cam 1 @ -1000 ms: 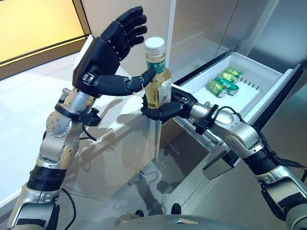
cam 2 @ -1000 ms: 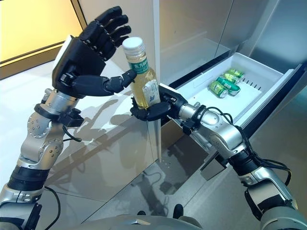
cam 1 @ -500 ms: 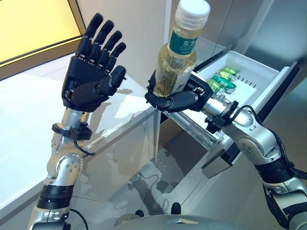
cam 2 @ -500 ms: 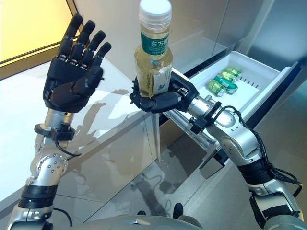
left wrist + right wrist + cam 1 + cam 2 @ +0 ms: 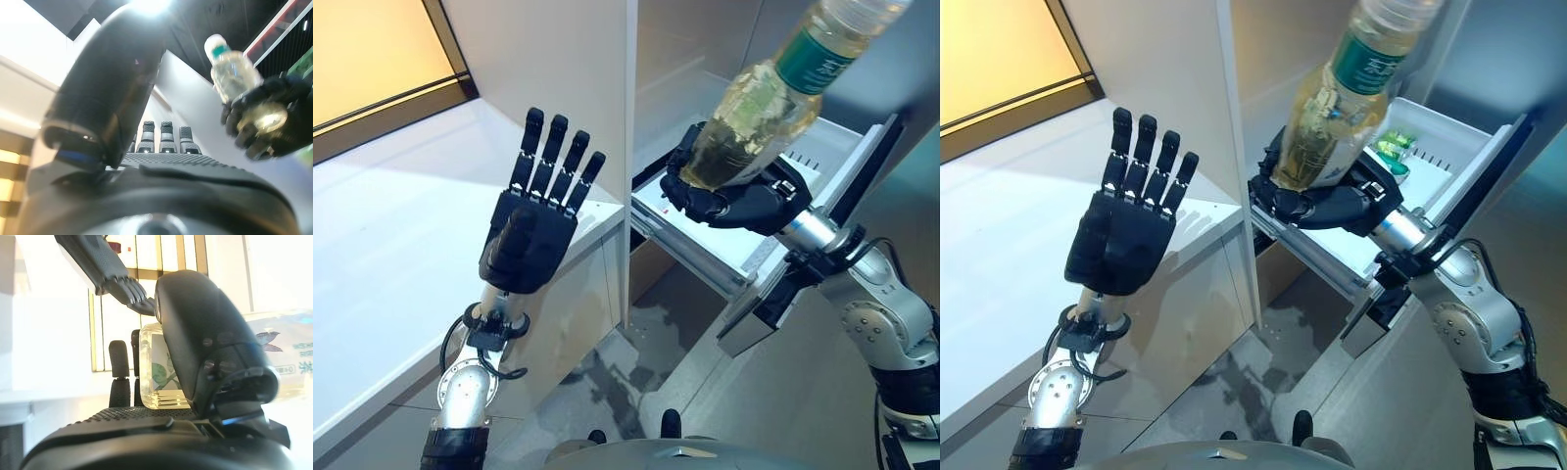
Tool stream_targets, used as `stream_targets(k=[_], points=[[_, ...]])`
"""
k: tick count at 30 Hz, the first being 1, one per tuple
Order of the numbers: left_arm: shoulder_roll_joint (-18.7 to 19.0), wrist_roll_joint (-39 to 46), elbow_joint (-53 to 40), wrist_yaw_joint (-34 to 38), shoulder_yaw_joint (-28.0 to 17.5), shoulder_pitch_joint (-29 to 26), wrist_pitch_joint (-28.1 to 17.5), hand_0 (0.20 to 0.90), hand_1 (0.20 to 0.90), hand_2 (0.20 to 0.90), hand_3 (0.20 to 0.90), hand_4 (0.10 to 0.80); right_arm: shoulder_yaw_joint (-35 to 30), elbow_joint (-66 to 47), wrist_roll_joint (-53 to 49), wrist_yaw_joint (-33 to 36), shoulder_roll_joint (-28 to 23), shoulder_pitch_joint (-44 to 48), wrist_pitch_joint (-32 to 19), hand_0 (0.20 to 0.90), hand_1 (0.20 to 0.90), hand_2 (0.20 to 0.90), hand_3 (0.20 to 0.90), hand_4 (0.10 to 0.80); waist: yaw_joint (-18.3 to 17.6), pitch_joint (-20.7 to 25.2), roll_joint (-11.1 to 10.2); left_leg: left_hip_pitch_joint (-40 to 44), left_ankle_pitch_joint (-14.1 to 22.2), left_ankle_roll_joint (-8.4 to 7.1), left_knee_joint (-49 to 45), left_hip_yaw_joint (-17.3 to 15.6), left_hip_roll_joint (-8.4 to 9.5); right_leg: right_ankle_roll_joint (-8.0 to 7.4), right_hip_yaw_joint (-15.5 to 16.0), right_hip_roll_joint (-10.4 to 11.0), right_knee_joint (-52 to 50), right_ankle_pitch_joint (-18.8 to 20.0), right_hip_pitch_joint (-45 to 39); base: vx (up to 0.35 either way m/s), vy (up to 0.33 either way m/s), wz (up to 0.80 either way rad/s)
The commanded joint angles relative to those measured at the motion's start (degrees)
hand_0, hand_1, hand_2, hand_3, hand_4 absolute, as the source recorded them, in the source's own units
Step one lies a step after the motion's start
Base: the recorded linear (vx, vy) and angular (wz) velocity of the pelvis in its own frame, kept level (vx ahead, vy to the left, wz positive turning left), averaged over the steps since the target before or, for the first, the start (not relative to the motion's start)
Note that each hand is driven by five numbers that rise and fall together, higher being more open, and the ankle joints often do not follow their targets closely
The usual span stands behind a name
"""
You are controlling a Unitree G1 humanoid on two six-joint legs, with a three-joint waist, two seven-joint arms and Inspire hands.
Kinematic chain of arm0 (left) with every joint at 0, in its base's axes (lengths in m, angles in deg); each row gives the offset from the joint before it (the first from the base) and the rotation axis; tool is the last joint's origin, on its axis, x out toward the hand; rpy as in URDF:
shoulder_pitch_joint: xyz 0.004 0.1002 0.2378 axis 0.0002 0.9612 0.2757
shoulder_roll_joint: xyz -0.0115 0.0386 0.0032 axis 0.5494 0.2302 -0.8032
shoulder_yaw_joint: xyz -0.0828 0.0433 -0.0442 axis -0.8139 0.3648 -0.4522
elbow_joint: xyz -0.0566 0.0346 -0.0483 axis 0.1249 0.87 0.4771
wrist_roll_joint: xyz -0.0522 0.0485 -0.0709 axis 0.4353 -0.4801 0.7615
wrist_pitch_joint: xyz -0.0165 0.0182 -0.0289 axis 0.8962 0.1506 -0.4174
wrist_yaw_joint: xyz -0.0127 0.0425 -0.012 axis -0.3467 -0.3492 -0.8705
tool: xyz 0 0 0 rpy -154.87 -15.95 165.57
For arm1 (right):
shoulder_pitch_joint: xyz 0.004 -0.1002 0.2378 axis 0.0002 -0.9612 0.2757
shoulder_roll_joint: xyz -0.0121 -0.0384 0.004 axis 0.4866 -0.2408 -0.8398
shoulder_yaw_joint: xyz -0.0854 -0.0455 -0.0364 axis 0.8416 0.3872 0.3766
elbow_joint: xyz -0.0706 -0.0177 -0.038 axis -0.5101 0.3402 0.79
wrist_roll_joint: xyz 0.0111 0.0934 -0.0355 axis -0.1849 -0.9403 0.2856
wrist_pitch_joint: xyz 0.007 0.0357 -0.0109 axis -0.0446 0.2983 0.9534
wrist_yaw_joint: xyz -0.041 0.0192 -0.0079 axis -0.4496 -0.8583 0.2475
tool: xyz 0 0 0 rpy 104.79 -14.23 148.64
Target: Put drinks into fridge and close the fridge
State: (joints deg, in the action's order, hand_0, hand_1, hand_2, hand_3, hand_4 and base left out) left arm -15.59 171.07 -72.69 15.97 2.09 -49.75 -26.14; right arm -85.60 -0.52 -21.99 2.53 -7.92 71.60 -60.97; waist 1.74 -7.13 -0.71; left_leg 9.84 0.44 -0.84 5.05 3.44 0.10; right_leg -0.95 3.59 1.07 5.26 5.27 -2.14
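The bottle (image 5: pixel 759 108) of pale yellow drink is held in the right hand (image 5: pixel 736 201), whose fingers and thumb are curled round its lower body. Compared with a second ago, when the bottle stood upright between both hands in front of the white partition (image 5: pixel 548 88), it has been carried up and to the right and tipped, so that its cap now leans away toward the fridge and lies partly past the view's upper edge. The left hand (image 5: pixel 530 235), which was touching the bottle with its thumb then, has been withdrawn and lowered; its fingers are straight and spread apart, palm facing the bottle, holding nothing, above the white tabletop (image 5: pixel 391 225). The bottle is now above the near end of the open fridge drawer (image 5: pixel 1449 147), where green cans (image 5: pixel 1393 149) already lie, largely hidden behind the hand. The handover is judged complete and the transport toward the drawer under way; lowering the bottle into the tray, releasing it, and pushing the drawer shut appear to be left.
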Motion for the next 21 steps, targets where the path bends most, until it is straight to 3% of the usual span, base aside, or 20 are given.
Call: stream_targets(k=[1,7,14,21], points=[[1.7,3.5,4.0,-11.1,1.5,1.3,3.4,0.900,0.900,0.900,0.900,0.800,-8.7,-7.1,-6.5,-3.7,0.9,2.0,-6.8,0.300,0.300,0.300,0.200,0.100,-1.3,6.4,-2.1,-3.6,2.0,0.82,-0.1,-0.4,2.61,-3.58,0.8,1.0,-1.3,-4.3,-3.3,-0.017,0.013,-0.05],[0.6,-5.6,17.4,-20.0,4.2,6.5,5.3,0.900,0.900,0.900,0.900,0.800,-13.5,-6.5,-9.3,-5.9,-1.9,-3.9,-8.5,0.300,0.300,0.300,0.200,0.100,-2.6,5.8,-2.3,-4.0,2.1,0.80,-0.1,-2.1,2.40,-3.90,-0.2,0.7,-1.3,-3.8,-2.4,-0.035,0.021,-0.13],[-0.9,-16.8,29.4,-17.6,6.1,9.4,5.5,0.900,0.900,0.900,0.900,0.800,-19.1,-3.7,-9.0,-5.4,-3.7,-9.5,-11.6,0.300,0.300,0.300,0.200,0.100,-3.9,5.4,-2.6,-4.5,2.3,0.99,-0.1,-3.2,2.46,-4.30,-1.1,0.5,-1.7,-3.6,-1.3,-0.031,0.010,-0.11],[0.2,-24.4,41.9,0.6,7.4,10.0,-3.2,0.900,0.900,0.900,0.900,0.800,-23.8,1.7,2.4,-1.1,-5.9,-14.2,-16.5,0.300,0.300,0.300,0.200,0.100,-5.3,5.1,-2.8,-4.3,2.6,1.32,-0.1,-3.9,2.50,-4.63,-1.8,0.1,-2.3,-3.9,-1.0,0.008,0.007,-0.10]])
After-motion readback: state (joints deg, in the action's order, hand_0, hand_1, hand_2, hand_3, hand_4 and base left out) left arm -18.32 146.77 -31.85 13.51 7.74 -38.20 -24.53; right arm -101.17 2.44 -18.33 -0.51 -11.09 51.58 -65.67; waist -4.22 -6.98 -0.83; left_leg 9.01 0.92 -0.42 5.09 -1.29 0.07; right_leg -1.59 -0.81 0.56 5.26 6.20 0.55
